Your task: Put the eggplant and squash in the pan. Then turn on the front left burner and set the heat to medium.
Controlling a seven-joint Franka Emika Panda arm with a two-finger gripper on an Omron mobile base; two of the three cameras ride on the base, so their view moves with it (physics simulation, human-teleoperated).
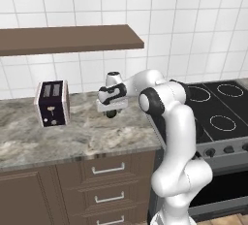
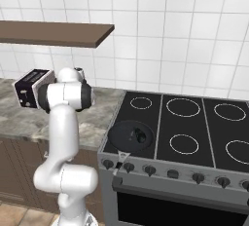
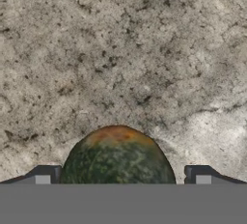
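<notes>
End effector hanging above the marble desk, open around the squash: round, dark green with an orange flush on top, sitting between the two dark finger tips at the bottom of the hand view, with mottled stone behind it. Seen from the left base view as a dark lump under the white hand, resting on the desk surface, between the toaster and the stove.

Pan resting on the black glass at the near left corner of the stove, over the spot where the front left burner should be; ring itself hidden under the pan. Small dark oval inside the pan, right of centre, most likely the eggplant, so probably half the loading done.

Key relation for the coming move: pan lying to the arm's right and somewhat nearer the front edge than the squash, across the bare strip of desk and the stove's left rim. Squash near ball-like, so no long axis to mind on release. Handle direction hard to make out.

Knobs lined along the stove front, just below the pan. No readable brand, label or writing anywhere; knob markings too small to read.
</notes>
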